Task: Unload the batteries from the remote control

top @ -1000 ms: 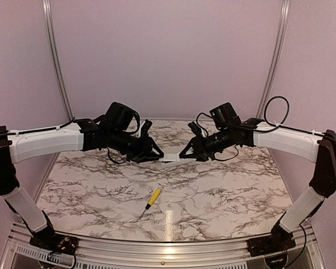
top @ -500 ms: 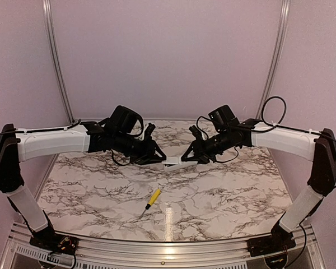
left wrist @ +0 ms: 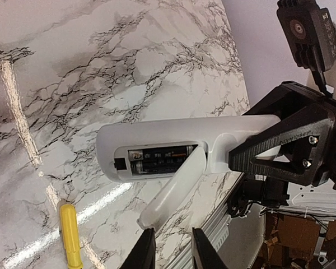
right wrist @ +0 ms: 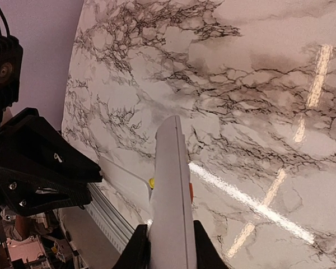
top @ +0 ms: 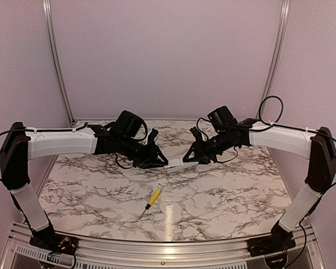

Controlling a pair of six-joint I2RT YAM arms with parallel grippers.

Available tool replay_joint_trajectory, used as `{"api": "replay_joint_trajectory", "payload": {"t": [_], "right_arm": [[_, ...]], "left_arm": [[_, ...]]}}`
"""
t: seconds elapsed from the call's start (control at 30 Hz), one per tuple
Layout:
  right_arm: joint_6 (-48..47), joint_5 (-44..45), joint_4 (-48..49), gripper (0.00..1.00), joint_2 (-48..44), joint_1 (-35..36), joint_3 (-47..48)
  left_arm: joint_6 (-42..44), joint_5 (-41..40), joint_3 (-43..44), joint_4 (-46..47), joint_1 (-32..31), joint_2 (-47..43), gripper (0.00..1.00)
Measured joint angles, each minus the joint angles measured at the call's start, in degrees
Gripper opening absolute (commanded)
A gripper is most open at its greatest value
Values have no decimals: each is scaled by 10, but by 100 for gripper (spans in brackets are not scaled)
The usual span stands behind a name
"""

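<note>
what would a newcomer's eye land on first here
The white remote control is held in mid-air over the marble table by the right pincer. Its cover juts out at an angle, baring the batteries inside. A yellow-handled screwdriver lies on the table toward the near edge.

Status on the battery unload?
Right gripper shut on remote control, aloft. Left gripper open at lifted cover tip. Compartment exposed, batteries inside. Screwdriver lies clear.

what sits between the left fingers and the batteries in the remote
The white cover, swung out of the remote control's compartment, slants from the batteries down toward the left fingers. The left wrist view shows it.
</note>
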Motion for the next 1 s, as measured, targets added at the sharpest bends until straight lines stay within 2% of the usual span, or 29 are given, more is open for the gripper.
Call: {"api": "replay_joint_trajectory", "payload": {"t": [1.0], "right_arm": [[0, 7, 23, 0, 10, -2, -3]], "left_arm": [[6, 35, 9, 29, -4, 55, 22]]}}
